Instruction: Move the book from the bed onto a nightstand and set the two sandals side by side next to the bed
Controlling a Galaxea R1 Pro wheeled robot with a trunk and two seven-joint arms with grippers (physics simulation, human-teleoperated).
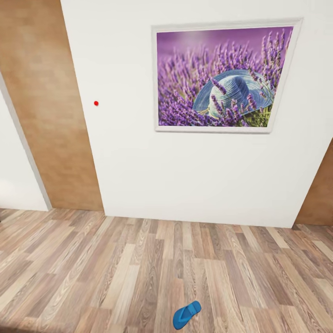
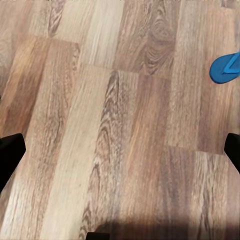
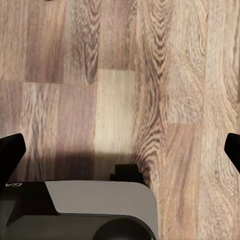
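Floor: light-brown wood-plank floor (image 1: 115, 273), bare.
Wall: white wall (image 1: 125, 162), framed lavender-and-hat picture (image 1: 222, 76).
Sandal: bright blue flat flip-flop (image 1: 186, 314), alone on planks.
Left gripper (image 2: 120, 150): fingers spread, empty.
Right gripper (image 3: 120, 150): fingers spread, empty.

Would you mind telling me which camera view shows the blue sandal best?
The head view: the whole sandal lies on the wood floor with its strap visible. The left wrist view catches part of it at the picture's edge.

The floor (image 1: 115, 273) is grained wood plank with a soft sheen; the wall (image 1: 125, 162) is matt and smooth; the sandal (image 1: 186, 314) looks like smooth blue rubber.
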